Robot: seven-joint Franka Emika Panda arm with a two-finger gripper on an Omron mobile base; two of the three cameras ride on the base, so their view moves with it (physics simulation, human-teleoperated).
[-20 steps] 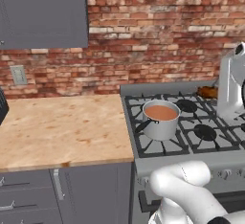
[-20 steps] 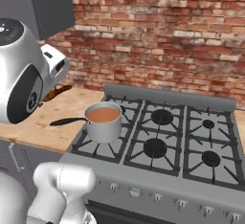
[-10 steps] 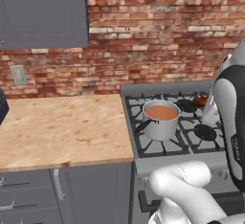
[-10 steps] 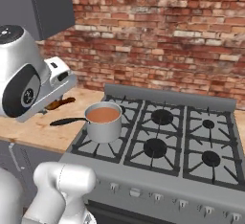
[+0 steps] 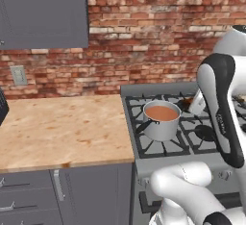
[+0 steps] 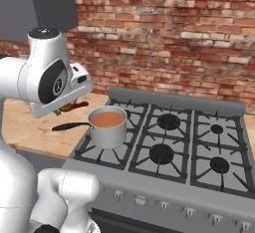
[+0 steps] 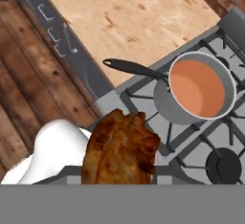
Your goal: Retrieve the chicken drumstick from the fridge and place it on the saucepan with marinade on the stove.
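- The chicken drumstick (image 7: 120,150) is a lumpy, roasted-looking piece, glossy reddish-brown with darker charred patches and orange-gold highlights along its ridges.
- In the hand view it sits right at the gripper (image 7: 119,177), filling the near foreground; the fingers themselves show on either side of it, and the jaws read as wide apart, clamped on the meat.
- From the right base view a dark reddish-brown sliver of the drumstick (image 6: 73,106) shows below the white hand, above the far left edge of the stove, just left of the saucepan and higher than its rim.
- The small shiny steel saucepan (image 6: 108,127) with a long black handle stands on the front-left burner of the grey gas stove (image 6: 169,142) with black grates.
- The pan holds smooth orange-brown marinade (image 7: 198,87), its surface flat and even.
- The pan's handle points left, out over the light wooden countertop (image 5: 57,132) beside the stove.
- A red brick wall (image 5: 144,41) runs behind the counter and stove.
- The drumstick is held clear of the saucepan, not yet over the liquid.
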